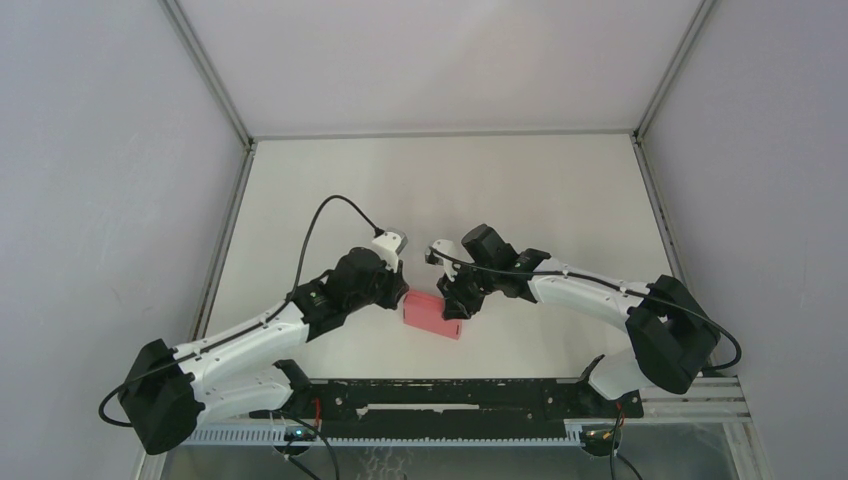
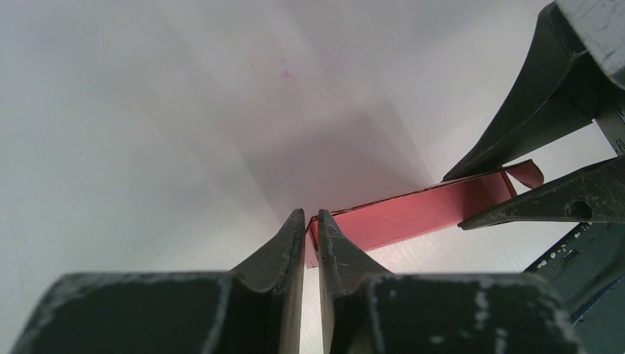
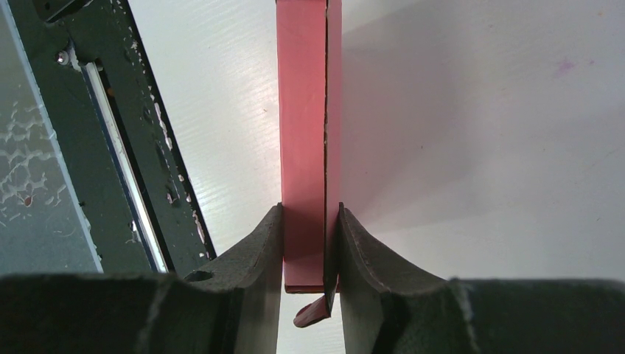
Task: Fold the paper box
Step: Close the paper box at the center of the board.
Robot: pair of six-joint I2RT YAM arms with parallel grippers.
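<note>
Clamping one paper box (image 1: 434, 314): left pincer (image 2: 311, 230), right pincer (image 3: 311, 240).

No writing, label or number can be read anywhere here: the paper box (image 3: 302, 147) shows plain pink faces, and the counter (image 1: 450, 190) bears nothing legible

Overhead view of a white table (image 1: 440, 190) walled in by grey panels (image 1: 100, 200) on its left, right and far sides; the far half lies bare, leaving wide room to come in from above or behind; near the front the pink paper box (image 1: 432, 314) is hemmed in, the left gripper (image 1: 404, 292) pinching its left end, the right gripper (image 1: 458, 306) clamped on its right end; both arms slant across the front corners; a dark rail (image 1: 450, 395) runs along the near edge.
</note>
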